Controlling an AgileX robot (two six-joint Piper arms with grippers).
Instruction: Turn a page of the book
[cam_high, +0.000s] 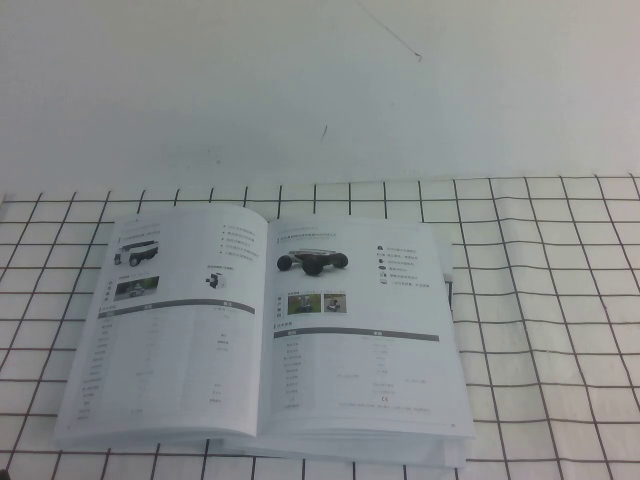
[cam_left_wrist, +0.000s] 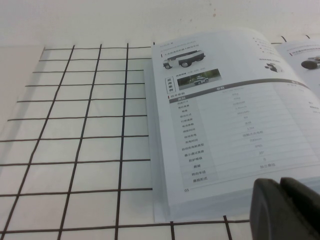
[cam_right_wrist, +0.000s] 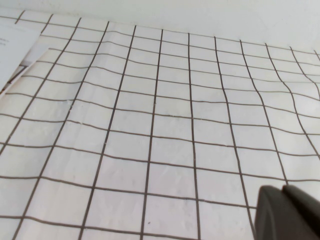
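Note:
The book (cam_high: 170, 330) lies open and flat on the grid cloth, a little left of the middle of the high view. Its right-hand leaf is the page (cam_high: 362, 320), with a low black wheeled vehicle photo, two small photos and a grey-banded table. Neither gripper shows in the high view. In the left wrist view my left gripper (cam_left_wrist: 280, 186) is shut and empty, just off the near edge of the book's left-hand page (cam_left_wrist: 225, 115). In the right wrist view my right gripper (cam_right_wrist: 283, 191) is shut and empty over the cloth, well away from the book's corner (cam_right_wrist: 15, 50).
A white cloth with a black grid (cam_high: 540, 300) covers the table, slightly wrinkled to the right of the book (cam_right_wrist: 190, 125). A plain white wall (cam_high: 320, 90) stands behind. The cloth's far edge (cam_high: 330, 185) runs just behind the book.

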